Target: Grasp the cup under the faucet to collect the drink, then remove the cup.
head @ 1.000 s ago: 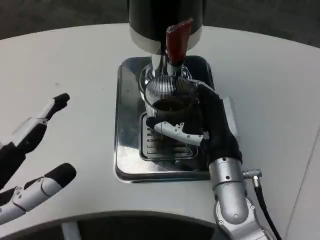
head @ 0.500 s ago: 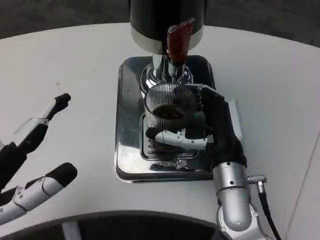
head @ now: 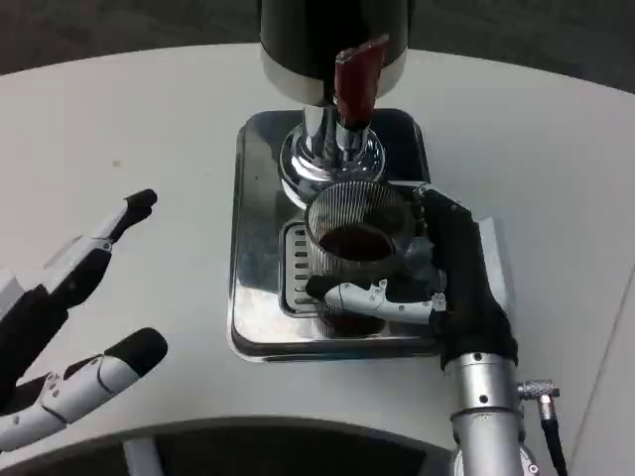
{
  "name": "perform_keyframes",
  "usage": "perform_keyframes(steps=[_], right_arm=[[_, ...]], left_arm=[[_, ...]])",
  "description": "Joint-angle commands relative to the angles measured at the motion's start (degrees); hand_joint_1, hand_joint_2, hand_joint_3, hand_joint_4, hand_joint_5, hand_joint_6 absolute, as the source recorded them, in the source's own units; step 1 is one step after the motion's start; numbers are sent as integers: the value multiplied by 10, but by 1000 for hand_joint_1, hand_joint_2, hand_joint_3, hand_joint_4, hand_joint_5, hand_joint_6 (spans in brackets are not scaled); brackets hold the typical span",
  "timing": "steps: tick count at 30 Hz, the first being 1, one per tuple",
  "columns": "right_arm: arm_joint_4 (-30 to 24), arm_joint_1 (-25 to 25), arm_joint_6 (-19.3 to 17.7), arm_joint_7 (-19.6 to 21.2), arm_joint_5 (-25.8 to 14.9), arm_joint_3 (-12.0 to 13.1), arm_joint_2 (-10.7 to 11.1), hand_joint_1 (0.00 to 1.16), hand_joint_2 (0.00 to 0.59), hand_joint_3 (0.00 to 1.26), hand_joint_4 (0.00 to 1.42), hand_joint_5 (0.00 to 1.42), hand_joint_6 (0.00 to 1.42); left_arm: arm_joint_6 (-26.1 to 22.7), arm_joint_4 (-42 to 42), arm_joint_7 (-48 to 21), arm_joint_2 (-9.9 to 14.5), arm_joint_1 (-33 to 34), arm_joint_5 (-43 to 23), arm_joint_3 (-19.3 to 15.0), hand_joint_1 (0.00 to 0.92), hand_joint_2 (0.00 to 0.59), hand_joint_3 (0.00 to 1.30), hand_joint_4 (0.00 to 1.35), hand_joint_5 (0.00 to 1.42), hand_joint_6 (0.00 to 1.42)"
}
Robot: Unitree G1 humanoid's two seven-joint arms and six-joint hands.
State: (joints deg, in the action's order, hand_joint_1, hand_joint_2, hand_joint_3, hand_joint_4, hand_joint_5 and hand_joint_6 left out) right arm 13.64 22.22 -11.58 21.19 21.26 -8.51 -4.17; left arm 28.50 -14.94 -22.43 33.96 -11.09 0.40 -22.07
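A clear ribbed cup (head: 355, 248) with dark drink inside stands over the grate of the silver drip tray (head: 260, 198). My right hand (head: 446, 283) grips the cup from the right, its thumb wrapped across the cup's front. The cup sits a little in front of the chrome faucet (head: 327, 154), which hangs below the dark dispenser (head: 332, 40) with its red tap lever (head: 355, 81). My left hand (head: 69, 317) hovers over the table at the left with fingers spread and nothing in it.
The white round table (head: 149, 129) extends to the left and right of the tray. A dark curved edge runs along the bottom of the head view, near the table's front.
My right hand has drawn the cup toward me and slightly right, out from under the faucet. The left hand has shifted a little right.
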Motion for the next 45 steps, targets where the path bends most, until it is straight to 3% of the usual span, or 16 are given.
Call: perform_keyframes(steps=[1, 12, 16, 19, 27, 37, 45], right_arm=[[-68, -27, 11, -15, 3, -9, -1, 1153, 38, 756, 921, 994, 1386], [-195, -125, 51, -47, 4, -11, 5, 1147, 45, 759, 931, 994, 1388], [-240, -150, 64, -59, 7, -13, 4, 1142, 45, 768, 939, 994, 1388], [-281, -168, 75, -75, 4, -13, 6, 1141, 45, 769, 942, 994, 1388], [-370, -206, 100, -132, -6, -26, 16, 1140, 45, 770, 942, 994, 1388], [-472, -256, 147, -209, -36, -46, 34, 1139, 45, 778, 959, 1005, 1404], [-550, -308, 183, -252, -48, -64, 49, 1139, 45, 791, 970, 1006, 1405]], left_arm=[[-4, -7, -4, 0, -10, -1, 6, 0, 185, 0, 0, 5, 0], [-17, -34, 2, 10, -13, 89, 12, 0, 147, 0, 0, 0, 0], [-41, -60, -2, 12, -17, 134, 16, 0, 81, 0, 0, 0, 0], [-72, -107, -9, 18, -29, 212, 26, 0, 44, 0, 0, 0, 0], [-134, -200, -4, -2, -70, 347, 55, 0, 32, 0, 0, 0, 0], [-122, -229, -12, 18, -88, 348, 42, 0, 29, 0, 0, 0, 0], [-100, -255, 5, 1, -123, 352, 43, 0, 25, 0, 0, 0, 0]])
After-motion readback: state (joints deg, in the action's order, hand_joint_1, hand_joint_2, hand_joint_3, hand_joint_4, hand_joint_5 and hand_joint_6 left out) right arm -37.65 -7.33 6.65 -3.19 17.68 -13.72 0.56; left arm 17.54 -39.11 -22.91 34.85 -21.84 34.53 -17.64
